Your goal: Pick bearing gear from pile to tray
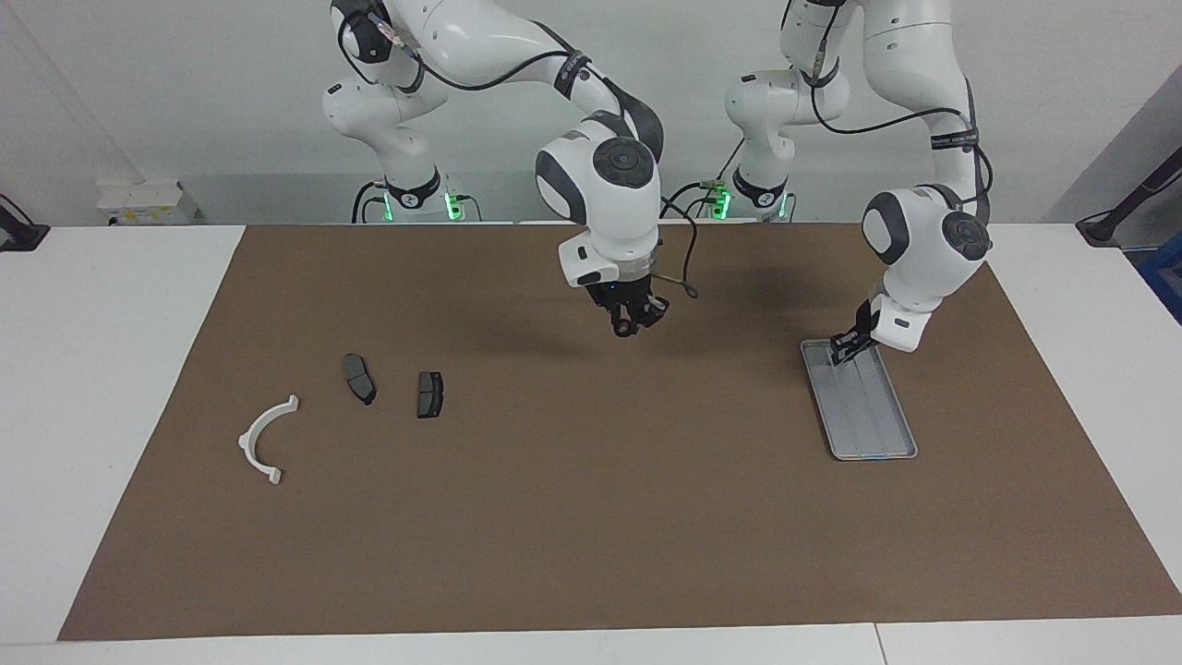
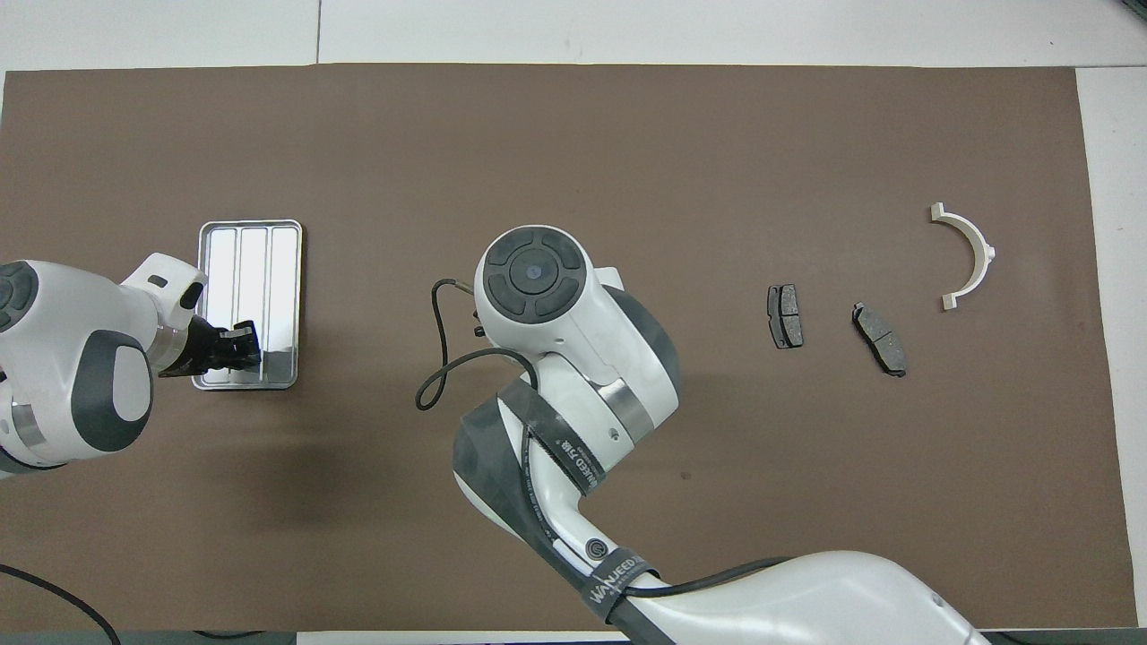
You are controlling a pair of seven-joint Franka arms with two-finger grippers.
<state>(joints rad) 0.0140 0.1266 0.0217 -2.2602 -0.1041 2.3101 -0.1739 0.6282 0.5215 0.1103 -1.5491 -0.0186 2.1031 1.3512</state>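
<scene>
Right tool (image 1: 633, 325) hidden from overhead under its own wrist; seen only in the facing view, raised over the middle of the mat (image 1: 591, 517), apart or together impossible to tell. Fingertips a little apart on the left tool (image 1: 845, 344), low at the end of the tray (image 1: 873, 416) nearest the robots, toward the left arm's edge of the surface (image 1: 111, 369); contact unclear. Only bare ridges inside the tray. Farther out, toward the right arm's edge: two brake pads (image 1: 359, 379) (image 1: 429, 394), then the white bracket (image 1: 247, 439).

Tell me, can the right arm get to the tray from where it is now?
Probably yes. The right gripper hangs over bare mat mid-table, and nothing lies between it and the tray. Only the left gripper, at the tray's end nearer the robots, crowds that end.
</scene>
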